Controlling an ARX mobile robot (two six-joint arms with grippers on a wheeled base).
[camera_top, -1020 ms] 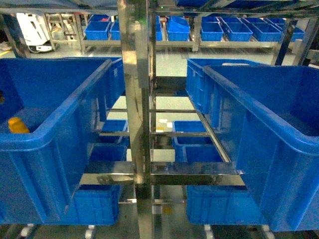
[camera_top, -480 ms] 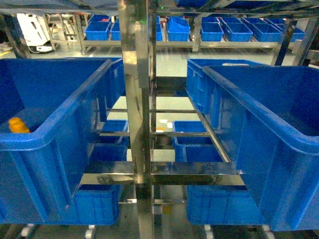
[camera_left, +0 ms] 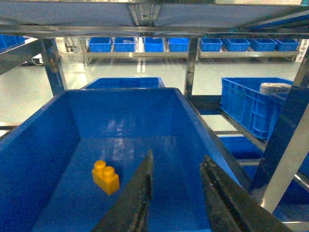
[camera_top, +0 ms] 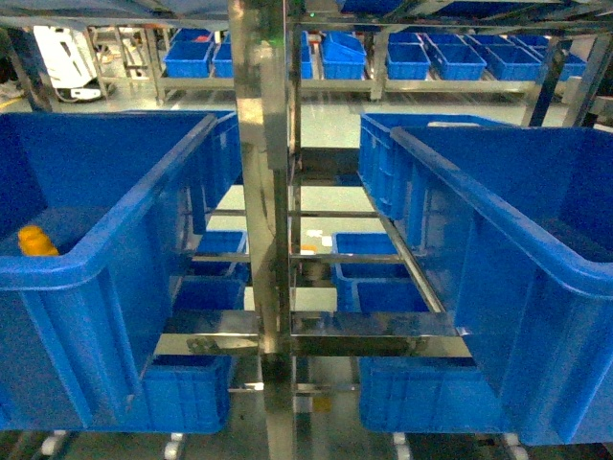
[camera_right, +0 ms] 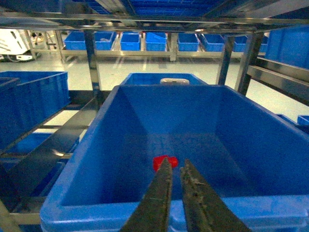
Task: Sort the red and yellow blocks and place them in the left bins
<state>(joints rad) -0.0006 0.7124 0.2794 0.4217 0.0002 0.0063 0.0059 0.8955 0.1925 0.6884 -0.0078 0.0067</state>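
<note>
Hovering over the large deep blue plastic crate (camera_left: 58, 140) on the left, the left gripper (camera_left: 176, 166) has its two dark fingers spread apart and empty; the small glossy yellow-orange plastic brick (camera_left: 105, 176) with two round studs lies on the crate floor just left of the fingertips. The right gripper (camera_right: 175, 166) hangs above the right-hand blue plastic crate (camera_right: 96, 145), fingers nearly closed with only a narrow gap, grasping nothing, a small red piece (camera_right: 164, 161) on the floor just beyond the tips.
</note>
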